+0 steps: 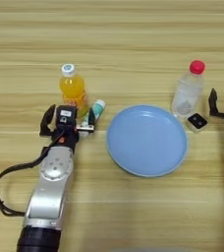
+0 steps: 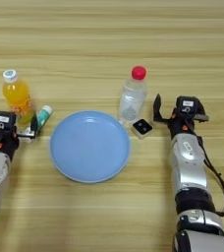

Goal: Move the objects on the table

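Observation:
A white tube with a green label (image 1: 97, 110) lies slanted beside an orange juice bottle (image 1: 71, 89). My left gripper (image 1: 69, 122) stands open just in front of the juice bottle, its right finger (image 1: 91, 118) above the tube. A clear plastic bottle with a red cap (image 2: 132, 97) stands right of the blue plate (image 2: 89, 146). The small white cube with a black top (image 2: 143, 127) sits at that bottle's foot. My right gripper (image 2: 180, 113) is open, just right of the cube and apart from it, holding nothing.
The blue plate (image 1: 147, 140) lies between the two arms with nothing on it. A black cable (image 1: 6, 192) loops out left of my left forearm. The wooden table (image 1: 133, 44) stretches bare behind the bottles.

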`<state>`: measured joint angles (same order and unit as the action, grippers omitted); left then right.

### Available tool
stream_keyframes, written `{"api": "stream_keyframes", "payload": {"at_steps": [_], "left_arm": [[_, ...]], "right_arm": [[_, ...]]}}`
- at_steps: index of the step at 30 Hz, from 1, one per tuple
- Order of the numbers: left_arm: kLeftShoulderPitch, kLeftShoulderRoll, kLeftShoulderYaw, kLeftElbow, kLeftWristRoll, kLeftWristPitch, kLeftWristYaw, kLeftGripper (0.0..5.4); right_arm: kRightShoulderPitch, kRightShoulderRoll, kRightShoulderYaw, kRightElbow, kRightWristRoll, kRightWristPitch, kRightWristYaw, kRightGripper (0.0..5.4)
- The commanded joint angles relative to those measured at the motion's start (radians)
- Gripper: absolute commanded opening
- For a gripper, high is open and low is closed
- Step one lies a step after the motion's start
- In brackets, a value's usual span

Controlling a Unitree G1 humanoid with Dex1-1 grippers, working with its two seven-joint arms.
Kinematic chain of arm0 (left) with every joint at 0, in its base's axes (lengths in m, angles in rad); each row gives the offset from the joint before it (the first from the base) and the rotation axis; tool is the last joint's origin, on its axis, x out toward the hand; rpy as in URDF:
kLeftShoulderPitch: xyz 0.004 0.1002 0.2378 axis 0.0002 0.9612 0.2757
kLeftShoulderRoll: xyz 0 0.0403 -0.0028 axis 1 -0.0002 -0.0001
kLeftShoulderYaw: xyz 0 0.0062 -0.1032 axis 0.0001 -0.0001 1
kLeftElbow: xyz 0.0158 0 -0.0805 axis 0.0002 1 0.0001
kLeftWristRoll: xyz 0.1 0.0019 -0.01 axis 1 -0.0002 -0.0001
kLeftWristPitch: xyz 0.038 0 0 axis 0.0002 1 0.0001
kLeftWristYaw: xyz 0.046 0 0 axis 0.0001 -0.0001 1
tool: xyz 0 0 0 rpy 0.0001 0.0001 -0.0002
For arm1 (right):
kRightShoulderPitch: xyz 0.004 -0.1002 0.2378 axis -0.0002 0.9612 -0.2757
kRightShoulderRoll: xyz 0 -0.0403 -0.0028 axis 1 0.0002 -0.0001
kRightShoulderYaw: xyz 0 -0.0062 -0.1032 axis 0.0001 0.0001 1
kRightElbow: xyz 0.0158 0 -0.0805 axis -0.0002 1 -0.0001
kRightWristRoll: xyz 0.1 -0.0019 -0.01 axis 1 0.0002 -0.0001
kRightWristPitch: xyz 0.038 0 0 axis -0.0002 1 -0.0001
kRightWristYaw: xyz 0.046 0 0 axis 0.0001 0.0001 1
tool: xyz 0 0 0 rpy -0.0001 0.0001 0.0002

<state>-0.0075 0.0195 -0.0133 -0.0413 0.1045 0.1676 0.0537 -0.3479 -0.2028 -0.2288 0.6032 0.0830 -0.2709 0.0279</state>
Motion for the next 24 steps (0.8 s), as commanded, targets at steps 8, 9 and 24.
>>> {"api": "stream_keyframes", "payload": {"at_steps": [8,9,24], "left_arm": [[-0.044,0.0,0.019,0.073,-0.024,-0.057,-0.006,5.39],[-0.049,0.002,0.017,0.082,-0.025,-0.063,-0.011,5.39],[-0.107,0.002,0.035,0.207,-0.055,-0.163,-0.03,5.39]], "right_arm": [[-0.024,-0.012,-0.001,0.015,-0.001,-0.009,-0.003,5.4],[-0.025,-0.012,-0.001,0.016,-0.001,-0.01,-0.003,5.4],[-0.026,-0.011,0.0,0.019,-0.002,-0.013,-0.004,5.4]]}}
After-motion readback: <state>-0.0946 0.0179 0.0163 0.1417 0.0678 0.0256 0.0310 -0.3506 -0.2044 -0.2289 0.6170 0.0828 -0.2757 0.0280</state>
